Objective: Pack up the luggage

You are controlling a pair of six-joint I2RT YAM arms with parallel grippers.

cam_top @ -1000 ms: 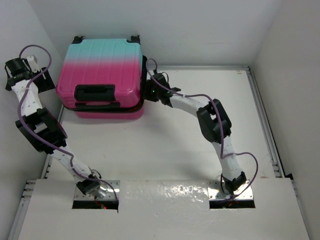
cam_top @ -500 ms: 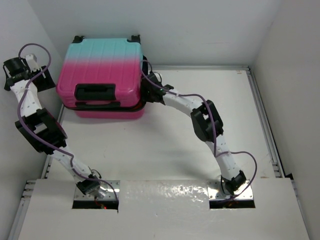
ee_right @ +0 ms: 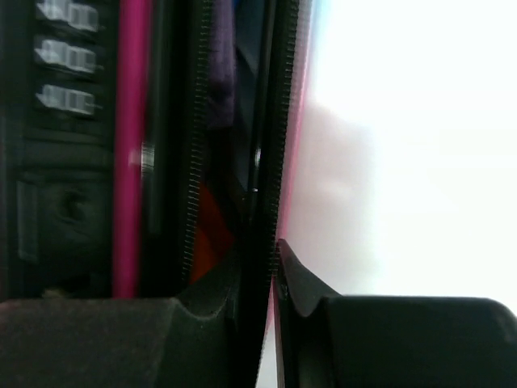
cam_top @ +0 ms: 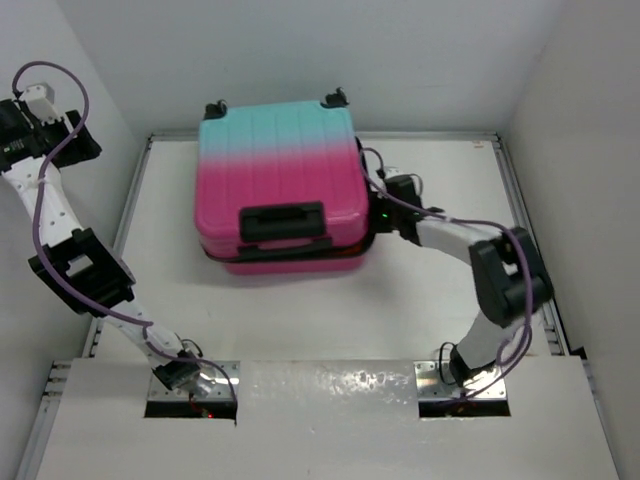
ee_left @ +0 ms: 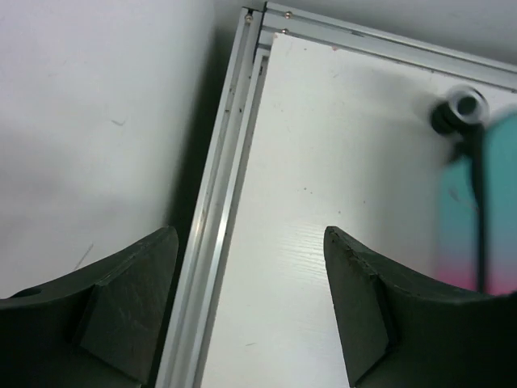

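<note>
The luggage [cam_top: 278,180], a ribbed shell fading teal to pink with a black handle [cam_top: 282,221], lies flat at the back middle of the table, wheels toward the far wall. My right gripper [cam_top: 374,214] is at its right side, shut on the lower half's zipper rim [ee_right: 260,202]. In the right wrist view the two halves stand slightly apart, with purple and orange contents [ee_right: 216,210] in the gap. My left gripper [ee_left: 250,236] hangs open and empty over the table's far left corner, apart from the luggage [ee_left: 494,202].
An aluminium rail [ee_left: 218,210] runs along the table's left edge beside the white wall. A rail [cam_top: 530,250] also borders the right side. One black wheel [ee_left: 462,109] of the luggage shows in the left wrist view.
The luggage has slid right from the back left corner toward the middle, with my right gripper clamped on its side. My left gripper has drawn back toward the left wall.
</note>
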